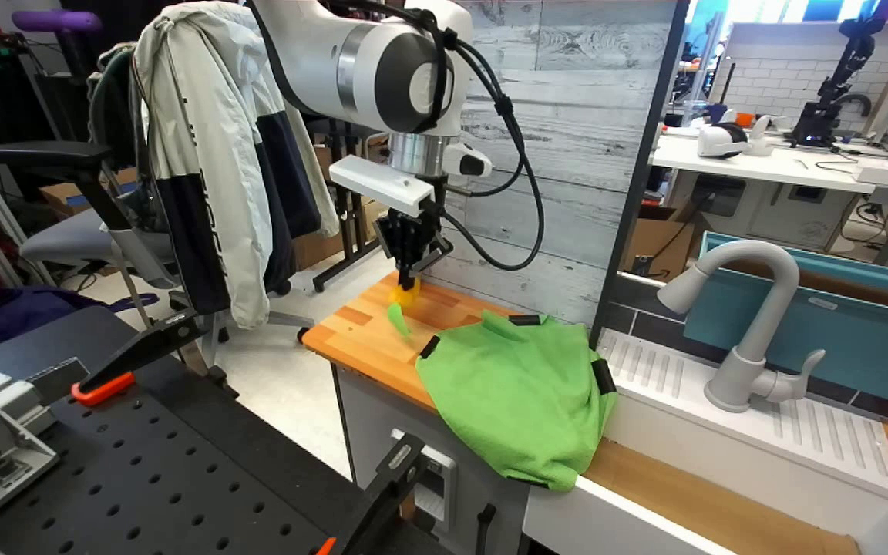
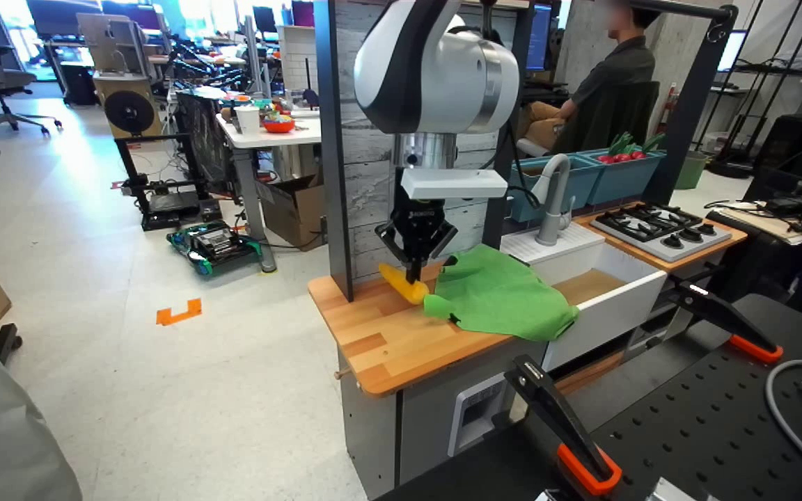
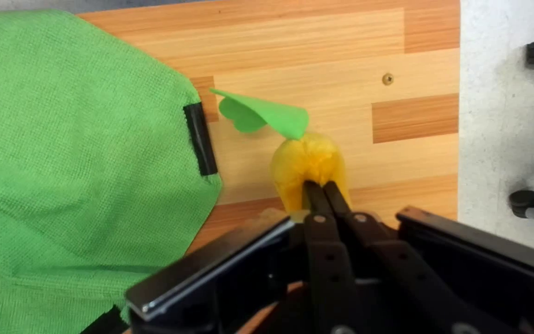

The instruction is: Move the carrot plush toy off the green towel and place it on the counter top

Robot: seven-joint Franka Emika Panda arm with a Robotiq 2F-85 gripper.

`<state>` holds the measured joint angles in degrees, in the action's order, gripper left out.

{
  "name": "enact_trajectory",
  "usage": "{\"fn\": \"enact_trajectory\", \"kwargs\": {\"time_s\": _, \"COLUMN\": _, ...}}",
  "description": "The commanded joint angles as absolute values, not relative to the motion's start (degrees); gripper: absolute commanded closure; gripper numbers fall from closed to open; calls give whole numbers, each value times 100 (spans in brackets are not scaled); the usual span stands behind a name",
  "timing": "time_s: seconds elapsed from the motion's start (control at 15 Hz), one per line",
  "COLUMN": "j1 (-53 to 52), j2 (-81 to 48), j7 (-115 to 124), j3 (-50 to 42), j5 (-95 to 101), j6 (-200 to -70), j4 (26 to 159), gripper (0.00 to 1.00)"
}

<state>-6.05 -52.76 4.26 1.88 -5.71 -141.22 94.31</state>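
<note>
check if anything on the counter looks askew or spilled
The green towel lies askew and rumpled, hanging over the front edge of the counter and partly across the sink rather than lying flat. No spill shows.

Your Panda arm [image 1: 321,62] hangs in from up top in both exterior views, its upper end cut off, so the full pose is hard to call. The wrist [image 1: 415,86] bends so everything past it sits pretty much plumb: metal collar [image 2: 425,151] aimed down, white bar-shaped housing [image 2: 453,184] jutting out to one side below it. You've got black cables [image 1: 504,108] running along the arm and looping out loosely beside the wrist. Your Robotiq gripper [image 3: 321,184] points straight down too. In the wrist view its fingers [image 3: 315,200] sit side by side, squeezed in tight with just a skinny gap between them, tips pinched close, while the outer linkages [image 3: 211,260] splay wide.
</note>
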Motion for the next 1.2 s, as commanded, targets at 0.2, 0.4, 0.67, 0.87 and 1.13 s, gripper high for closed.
{"fn": "enact_trajectory", "kwargs": {"time_s": 0.2, "j1": -751, "j2": -5920, "j7": 671, "j3": 53, "j5": -333, "j6": -13599, "j4": 8641, "gripper": 99}}
{"fn": "enact_trajectory", "kwargs": {"time_s": 0.4, "j1": -783, "j2": -6129, "j7": 745, "j3": 17, "j5": -228, "j6": -13483, "j4": 8422, "gripper": 99}}
{"fn": "enact_trajectory", "kwargs": {"time_s": 0.67, "j1": -816, "j2": -6310, "j7": 859, "j3": -17, "j5": -136, "j6": -13336, "j4": 8196, "gripper": 72}}
{"fn": "enact_trajectory", "kwargs": {"time_s": 0.87, "j1": -818, "j2": -6355, "j7": 910, "j3": -20, "j5": -86, "j6": -13238, "j4": 8086, "gripper": 52}}
{"fn": "enact_trajectory", "kwargs": {"time_s": 1.13, "j1": -803, "j2": -6351, "j7": 921, "j3": -4, "j5": -66, "j6": -13192, "j4": 8044, "gripper": 23}}
